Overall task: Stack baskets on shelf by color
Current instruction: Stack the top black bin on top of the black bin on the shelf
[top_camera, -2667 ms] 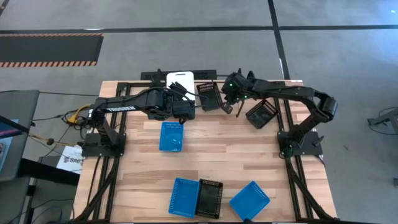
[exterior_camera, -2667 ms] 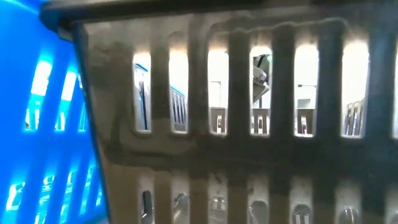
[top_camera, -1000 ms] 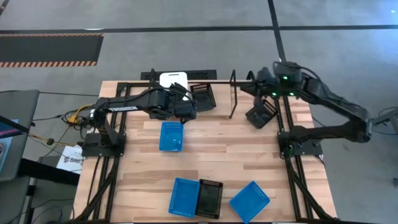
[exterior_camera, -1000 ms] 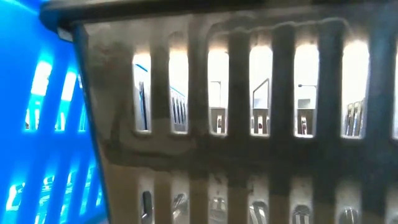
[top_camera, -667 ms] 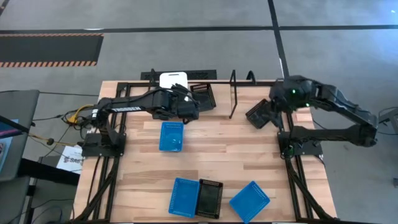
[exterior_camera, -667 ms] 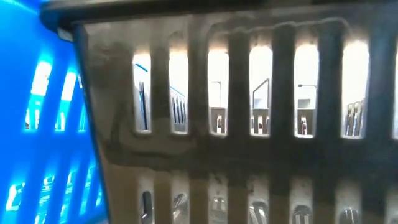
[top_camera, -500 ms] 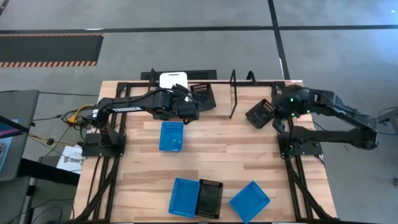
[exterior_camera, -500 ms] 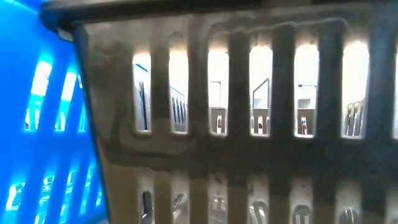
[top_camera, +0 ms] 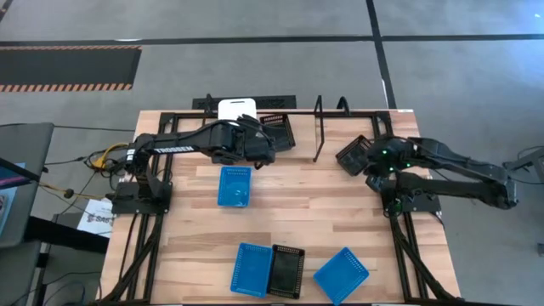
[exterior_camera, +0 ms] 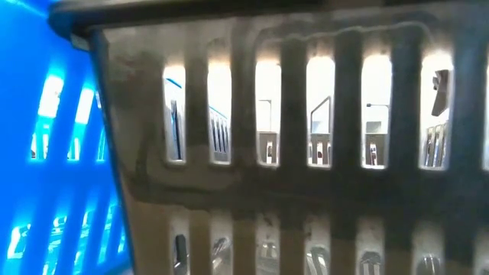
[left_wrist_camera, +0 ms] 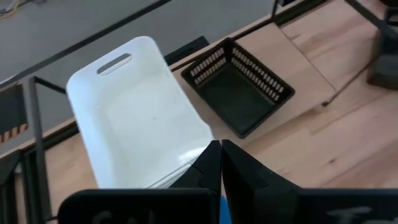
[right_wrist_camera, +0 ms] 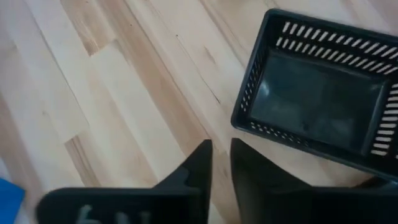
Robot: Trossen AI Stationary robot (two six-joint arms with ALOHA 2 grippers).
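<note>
A white basket [top_camera: 237, 109] sits in the black shelf [top_camera: 319, 127] at the table's far edge, with a black basket [top_camera: 278, 130] to its right. My left gripper [left_wrist_camera: 220, 155] is shut at the white basket's [left_wrist_camera: 134, 118] near right corner. My right gripper [right_wrist_camera: 221, 152] stands slightly open above bare wood, just short of a second black basket [right_wrist_camera: 317, 106], which lies flat on the table at the far right [top_camera: 352, 155]. A blue basket [top_camera: 235, 185] lies mid-table. My left gripper's shut fingertips stand over the white basket's near right corner rim [left_wrist_camera: 202, 144], slanting down from the near side. I cannot tell whether they touch it.
At the near edge lie a blue basket [top_camera: 252, 269], a black one [top_camera: 287, 270] and another blue one [top_camera: 342, 274]. The first two fill the low view, as a blue wall [exterior_camera: 46, 153] and a black wall [exterior_camera: 290, 153]. Bare wood lies between the mid-table basket and the right arm.
My right gripper has come from over the shelf's right end, moving toward the near edge and tipping downward. It now stands low beside the right black basket. The white basket and the black one beside it have shifted left; the other baskets have stayed where they were.
</note>
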